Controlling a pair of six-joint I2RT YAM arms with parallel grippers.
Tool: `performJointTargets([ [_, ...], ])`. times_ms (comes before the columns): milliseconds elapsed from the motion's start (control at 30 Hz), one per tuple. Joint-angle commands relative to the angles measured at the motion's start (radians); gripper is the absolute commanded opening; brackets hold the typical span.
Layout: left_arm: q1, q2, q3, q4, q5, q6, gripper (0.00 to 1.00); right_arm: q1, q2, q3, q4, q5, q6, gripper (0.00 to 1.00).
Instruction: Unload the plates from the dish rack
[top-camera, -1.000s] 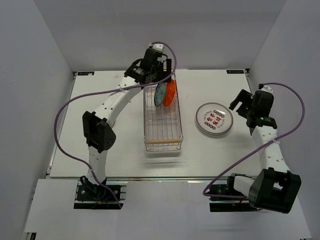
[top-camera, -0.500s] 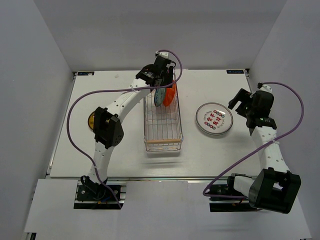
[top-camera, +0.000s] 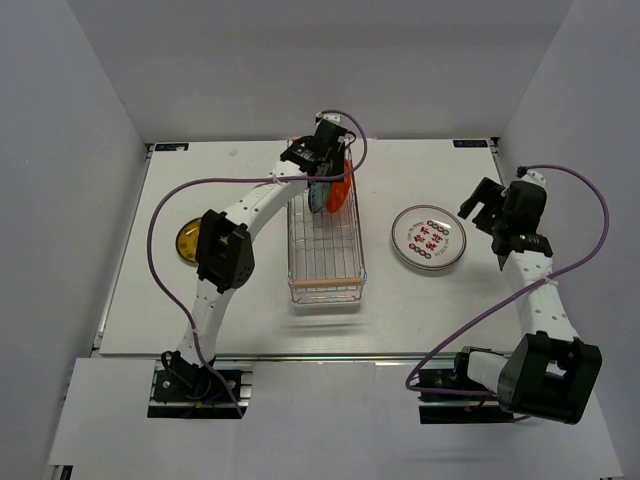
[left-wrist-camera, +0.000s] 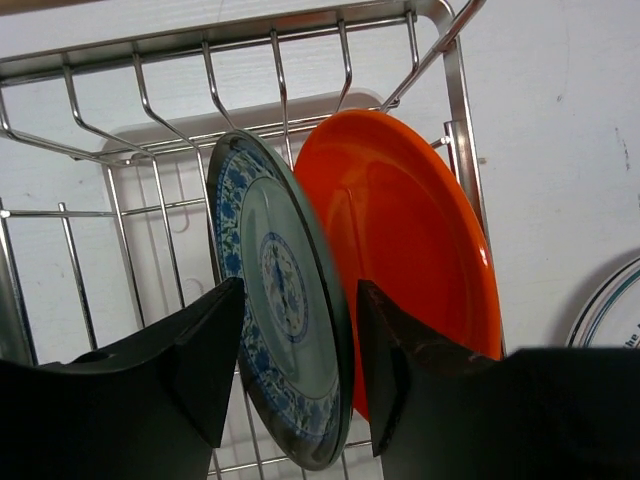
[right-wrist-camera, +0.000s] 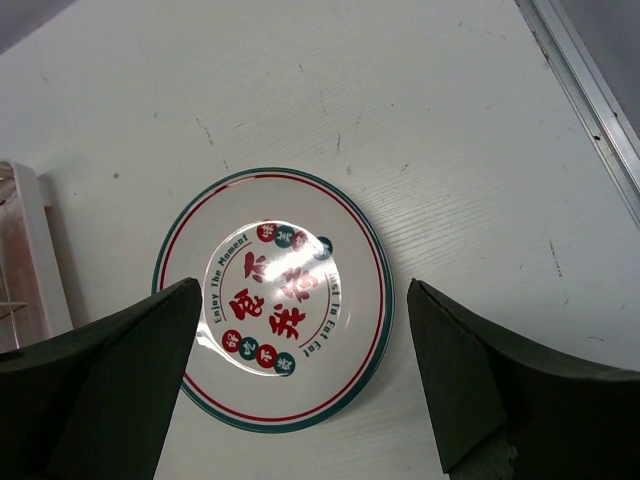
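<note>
On the white table (top-camera: 250, 310), the left gripper (left-wrist-camera: 295, 330) has reached the upper end of the silver wire dish rack (top-camera: 293, 240), fingers narrowing astride the blue-patterned round plate (left-wrist-camera: 280, 280), so lifting seems next; the right gripper (right-wrist-camera: 300, 330) gapes wide.

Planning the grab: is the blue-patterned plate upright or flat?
Upright: the blue-patterned plate stands on edge in the dish rack, beside the orange plate.

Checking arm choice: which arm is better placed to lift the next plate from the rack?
Left: the left gripper straddles the blue-patterned plate standing in the dish rack. The right gripper hangs open over the teal-rimmed plate on the table, off the rack.
</note>
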Motion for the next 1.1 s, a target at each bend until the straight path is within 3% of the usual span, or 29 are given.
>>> performJointTargets([
  [0,-0.005,-0.018,0.044,0.009,0.0,-0.017,0.58,-0.002,0.009,-0.004,0.027,0.033,0.006,0.89],
  [233,-0.005,-0.027,0.039,0.001,0.002,-0.035,0.4,-0.002,0.032,0.009,0.012,0.036,0.008,0.89],
  [400,-0.005,-0.07,0.01,0.02,0.008,-0.042,0.34,-0.002,0.022,0.006,0.009,0.043,0.015,0.89],
  [433,-0.005,-0.076,0.01,0.015,0.009,-0.048,0.27,-0.002,0.017,0.004,0.01,0.043,0.017,0.89],
  [533,-0.005,-0.101,0.004,0.02,0.018,-0.054,0.2,-0.002,0.006,-0.001,0.012,0.048,0.017,0.89],
  [1067,-0.005,-0.328,-0.041,-0.008,0.057,-0.059,0.18,-0.002,-0.007,-0.007,0.013,0.036,0.026,0.89],
])
